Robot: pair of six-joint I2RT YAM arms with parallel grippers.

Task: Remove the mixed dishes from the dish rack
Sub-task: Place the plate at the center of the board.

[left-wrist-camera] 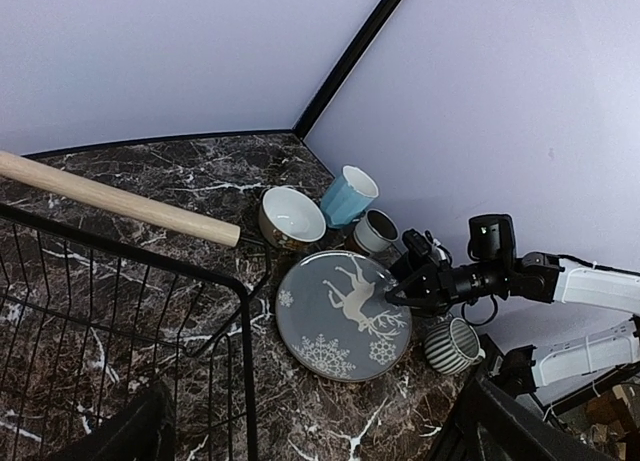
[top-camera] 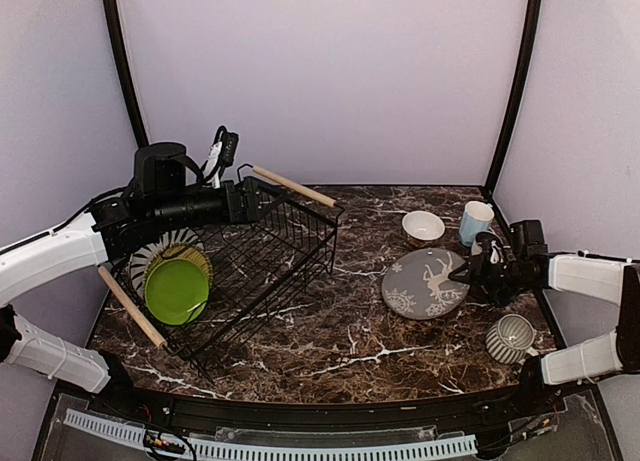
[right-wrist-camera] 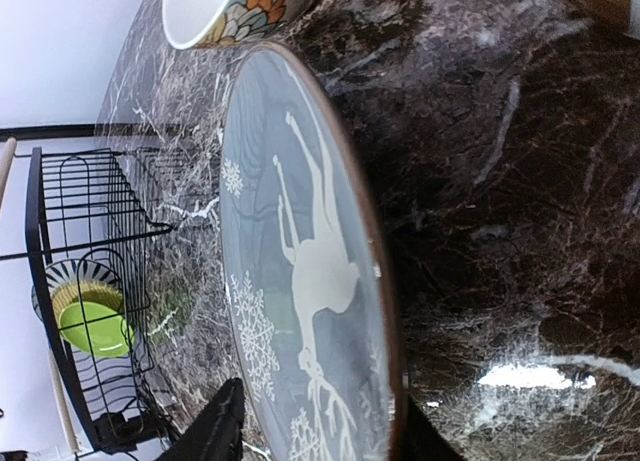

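- The right gripper [top-camera: 464,274] has its jaws set on either side of the right rim of the grey reindeer plate [top-camera: 425,283]. I cannot tell whether they press the rim or stand slack of it. The right wrist view shows two dark fingers, one on either side of the plate.
- The right arm reaches in low from the right edge of the bench [top-camera: 340,321], its wrist pointing left at the plate.
- The plate lies flat on the bench. It is grey with a white reindeer, snowflakes and a brown rim.
- The left gripper [top-camera: 243,194] hovers at the far corner of the dish rack [top-camera: 270,251], jaws spread wide and closed on nothing. Its arm stretches in from the left above the rack's far end.
- The rack sits slantwise on the left of the bench. It is a black wire basket with a wooden rod handle [top-camera: 295,186] at each end.
- Three plates stand on edge at the rack's near-left end. The lime green plate [top-camera: 175,289] is in front, the olive-yellow plate [top-camera: 200,259] behind it and the black-and-white striped plate [top-camera: 155,253] behind that.
- On the right of the bench, the cream bowl [top-camera: 423,226] sits just beyond the reindeer plate, with the light blue cup [top-camera: 476,221] to its right. The striped mug [top-camera: 510,338] stands nearer the front, apart from the plate.
- The small white cup [left-wrist-camera: 377,231] shows beside the blue cup in the left wrist view. From above, the right gripper mostly covers it.
- The left jaws show only as dark blurred shapes at the bottom of their own wrist view.
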